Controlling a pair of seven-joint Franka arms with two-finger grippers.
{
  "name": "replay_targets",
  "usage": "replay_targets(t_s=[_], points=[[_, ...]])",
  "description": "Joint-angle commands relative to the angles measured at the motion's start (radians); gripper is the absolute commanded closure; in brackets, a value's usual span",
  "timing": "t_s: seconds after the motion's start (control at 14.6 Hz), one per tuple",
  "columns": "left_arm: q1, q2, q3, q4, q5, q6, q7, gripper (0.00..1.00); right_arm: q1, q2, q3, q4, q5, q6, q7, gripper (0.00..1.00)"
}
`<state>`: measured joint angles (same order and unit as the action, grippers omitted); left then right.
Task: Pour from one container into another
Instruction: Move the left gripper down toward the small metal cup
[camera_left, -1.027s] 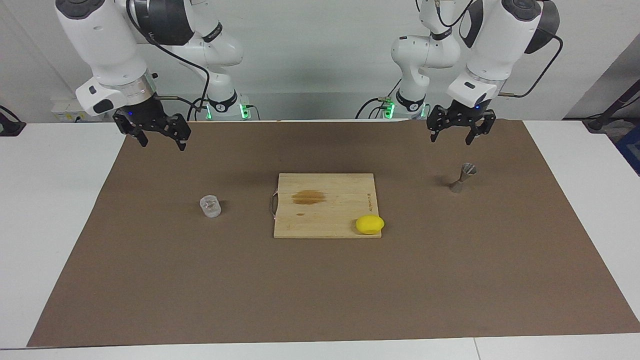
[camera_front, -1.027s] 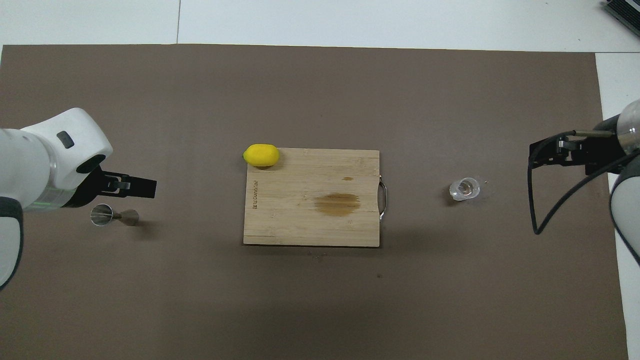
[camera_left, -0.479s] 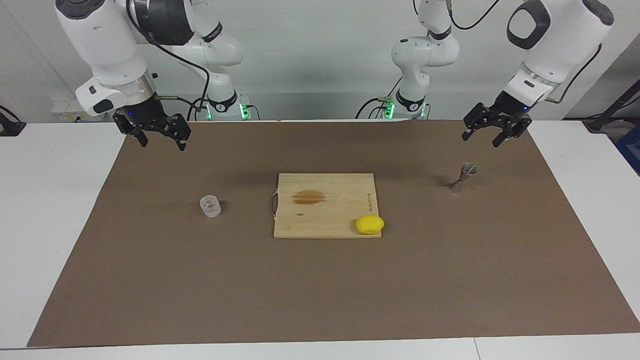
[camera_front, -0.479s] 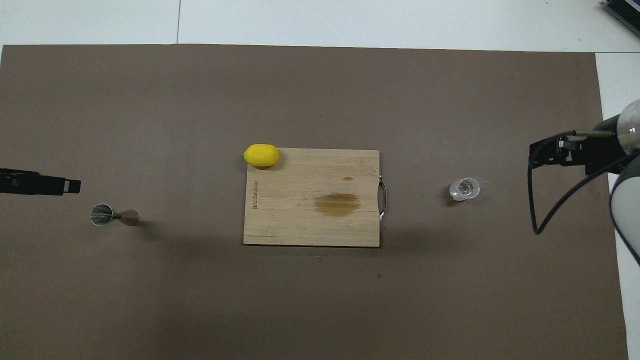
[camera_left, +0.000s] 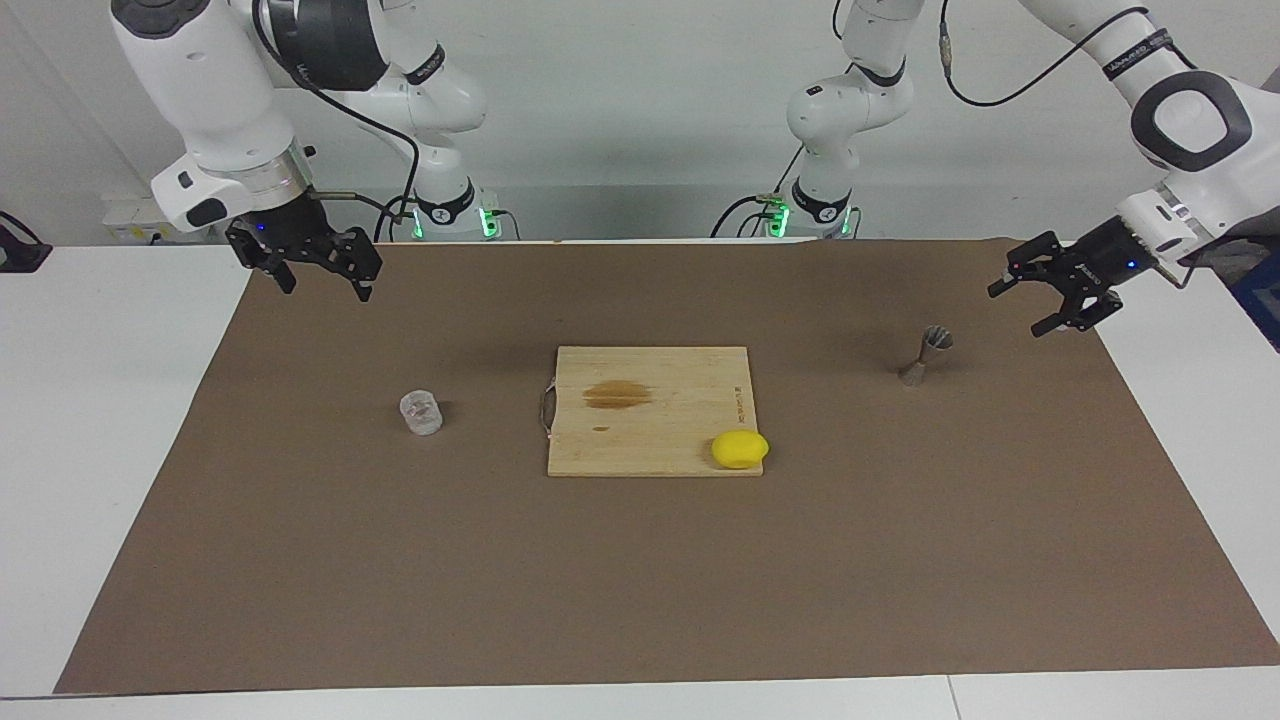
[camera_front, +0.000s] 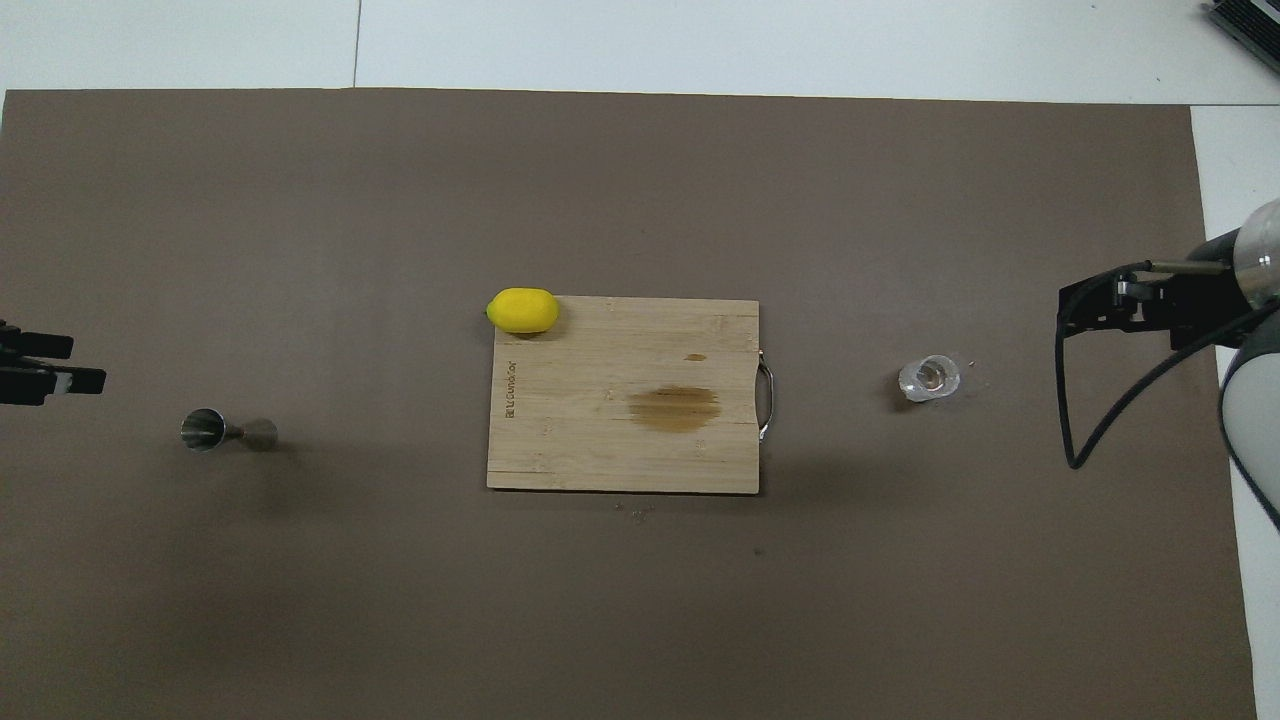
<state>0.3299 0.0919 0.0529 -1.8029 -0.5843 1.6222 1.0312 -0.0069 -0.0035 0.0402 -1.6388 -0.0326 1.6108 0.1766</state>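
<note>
Your clear plastic cup (camera_left: 421, 412) stands upright on the brown mat (camera_left: 640, 580), toward the right arm's end of the table and well apart from everything else. Something small seems to sit in its bottom, though you cannot make out what it is. The metal jigger (camera_left: 927, 354) stands upright on the same mat toward the left arm's end, with one cone resting on the mat and the other opening upward.

Between the two lies a wooden cutting board (camera_left: 650, 385), flat on the mat, with a darker stain near its middle and a small metal handle on the edge that faces the cup. A yellow lemon (camera_left: 740, 449) rests on the board's corner farthest from the robots, on the jigger's side.

The left gripper (camera_left: 1050, 298) hangs in the air over the mat's edge just beside the jigger, tilted, its fingers spread and holding nothing. The right gripper (camera_left: 322, 273) hangs over the mat's side edge beyond the cup, well apart from it, its fingers likewise spread and empty.
</note>
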Motion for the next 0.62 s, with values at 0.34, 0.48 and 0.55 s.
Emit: replay_targets(t_s=[0.34, 0.48, 0.55], points=[[0.239, 0.252, -0.015, 0.014, -0.204, -0.211, 0.608, 0.0, -0.01, -0.021, 0.004, -0.023, -0.01, 0.0, -0.02, 0.0], [0.276, 0.284, -0.016, -0.013, -0.247, -0.246, 0.738, 0.0, -0.01, -0.021, 0.004, -0.023, -0.012, 0.0, -0.022, 0.0], [0.288, 0.336, -0.015, -0.012, -0.294, -0.295, 0.791, 0.0, -0.01, -0.021, 0.004, -0.023, -0.01, 0.0, -0.02, 0.0]])
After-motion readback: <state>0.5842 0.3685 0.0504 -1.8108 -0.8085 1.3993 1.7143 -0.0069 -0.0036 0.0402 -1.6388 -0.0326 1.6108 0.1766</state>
